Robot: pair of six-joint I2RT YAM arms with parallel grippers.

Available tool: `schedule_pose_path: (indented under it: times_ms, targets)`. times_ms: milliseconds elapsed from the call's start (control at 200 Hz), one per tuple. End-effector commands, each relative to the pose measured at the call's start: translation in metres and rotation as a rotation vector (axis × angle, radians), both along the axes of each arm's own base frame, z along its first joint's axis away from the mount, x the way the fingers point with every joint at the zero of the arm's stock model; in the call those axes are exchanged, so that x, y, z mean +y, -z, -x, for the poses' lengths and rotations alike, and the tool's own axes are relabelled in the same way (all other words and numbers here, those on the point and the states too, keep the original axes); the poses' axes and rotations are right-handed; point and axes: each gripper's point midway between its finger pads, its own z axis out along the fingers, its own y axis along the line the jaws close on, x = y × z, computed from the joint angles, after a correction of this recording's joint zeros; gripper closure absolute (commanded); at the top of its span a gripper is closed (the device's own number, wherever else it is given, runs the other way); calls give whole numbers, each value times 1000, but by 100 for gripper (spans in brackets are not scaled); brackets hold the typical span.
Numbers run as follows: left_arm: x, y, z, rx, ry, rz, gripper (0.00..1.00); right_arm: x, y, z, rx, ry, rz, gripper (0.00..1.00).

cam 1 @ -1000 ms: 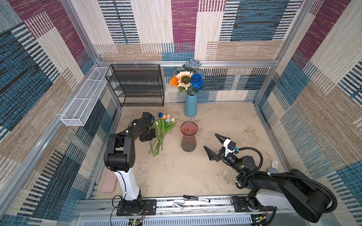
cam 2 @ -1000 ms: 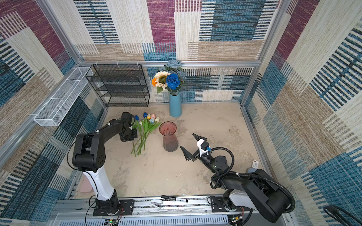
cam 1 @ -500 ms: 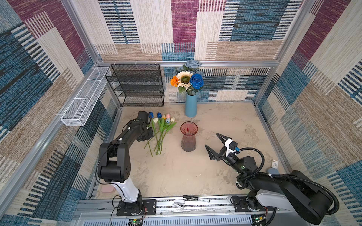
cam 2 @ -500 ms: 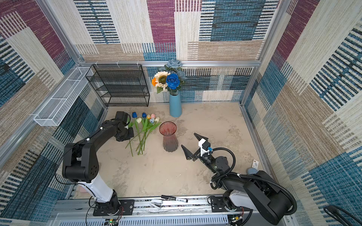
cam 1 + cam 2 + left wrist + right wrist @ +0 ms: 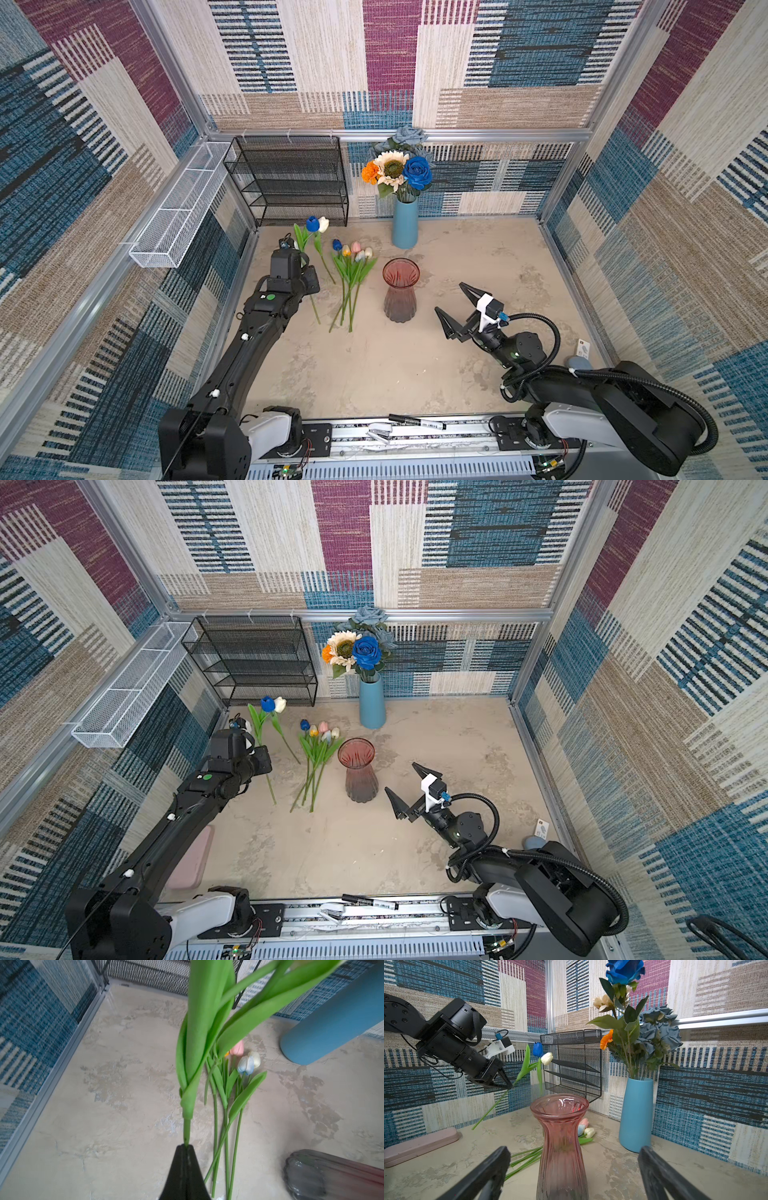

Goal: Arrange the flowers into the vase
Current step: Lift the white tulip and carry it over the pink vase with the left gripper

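Observation:
An empty pink glass vase (image 5: 400, 297) (image 5: 360, 777) (image 5: 560, 1136) stands mid-table. My left gripper (image 5: 311, 279) (image 5: 264, 760) (image 5: 185, 1146) is shut on the stem of two tulips (image 5: 316, 224) (image 5: 543, 1054), one blue and one white, held tilted above the table left of the vase. Several more tulips (image 5: 353, 266) (image 5: 247, 1064) lie flat between the gripper and the vase. My right gripper (image 5: 451, 298) (image 5: 574, 1159) stands open just right of the vase, facing it and holding nothing.
A blue vase (image 5: 405, 224) at the back wall holds roses, a sunflower and an orange bloom (image 5: 395, 166). A black mesh rack (image 5: 291, 178) stands back left, with a white wire basket (image 5: 178, 208) on the left wall. A pink pad (image 5: 191, 858) lies front left.
My left gripper has lifted the blue and white tulips out of the bunch and carried them up and to the left. The right gripper has hardly moved.

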Motion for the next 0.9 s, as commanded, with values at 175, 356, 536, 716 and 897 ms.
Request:
schedule_pose_path:
  times_ms: [175, 356, 536, 716, 897]
  targets:
    - [-14, 28, -4, 210, 77, -70, 100, -3, -9, 2, -24, 8, -29, 0]
    - [-36, 25, -11, 202, 150, -95, 100, -4, -8, 1, -23, 14, -29, 0]
    - [-80, -48, -11, -167, 332, 42, 100, -6, -8, 2, -24, 22, -31, 0]
    - [-132, -136, 22, -572, 618, 236, 100, -7, -8, 3, -26, 21, -36, 0]
    - [-191, -183, 64, -801, 898, 329, 100, -9, -9, 4, -29, 22, -46, 0]
